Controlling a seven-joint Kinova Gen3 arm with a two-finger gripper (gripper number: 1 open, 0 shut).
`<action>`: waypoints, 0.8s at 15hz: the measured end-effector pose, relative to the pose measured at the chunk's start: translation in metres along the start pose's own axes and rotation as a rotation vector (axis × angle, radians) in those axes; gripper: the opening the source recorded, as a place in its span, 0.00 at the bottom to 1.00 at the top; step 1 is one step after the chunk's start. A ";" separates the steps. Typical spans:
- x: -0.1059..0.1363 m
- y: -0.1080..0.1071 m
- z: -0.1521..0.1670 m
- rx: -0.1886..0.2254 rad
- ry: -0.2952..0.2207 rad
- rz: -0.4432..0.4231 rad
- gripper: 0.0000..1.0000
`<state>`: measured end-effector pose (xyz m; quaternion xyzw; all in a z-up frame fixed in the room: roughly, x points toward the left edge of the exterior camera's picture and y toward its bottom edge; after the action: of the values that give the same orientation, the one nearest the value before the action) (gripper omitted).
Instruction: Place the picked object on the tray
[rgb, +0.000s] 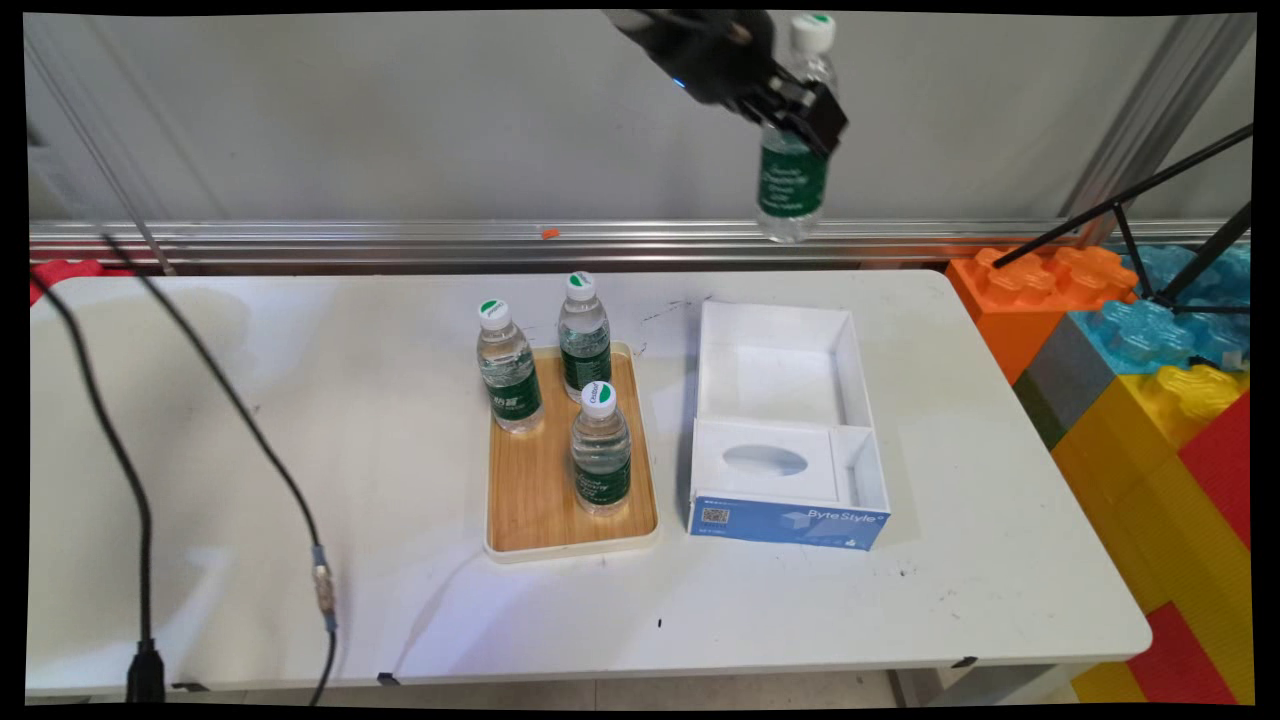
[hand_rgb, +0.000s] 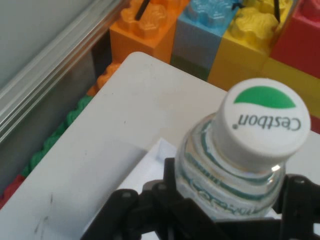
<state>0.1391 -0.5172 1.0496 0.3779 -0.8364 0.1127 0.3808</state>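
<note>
The gripper is clamped on a water bottle, high above the table's far right. Below sits an open white box; left of it, three bottles stand on a wooden tray.

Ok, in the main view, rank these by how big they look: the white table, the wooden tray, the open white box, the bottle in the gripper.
1. White table
2. Open white box and wooden tray: similar, too close to rank.
3. Bottle held by the gripper, smallest, though it hangs high above the table, so its distance differs.
</note>
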 end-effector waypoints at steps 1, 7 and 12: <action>-0.002 0.001 -0.017 -0.002 -0.002 0.006 0.00; -0.041 -0.009 -0.099 -0.019 -0.042 0.064 0.00; -0.113 -0.034 -0.143 -0.051 -0.099 0.115 0.00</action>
<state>0.2907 -0.4110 1.0625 0.3248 -0.8771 0.0941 0.3412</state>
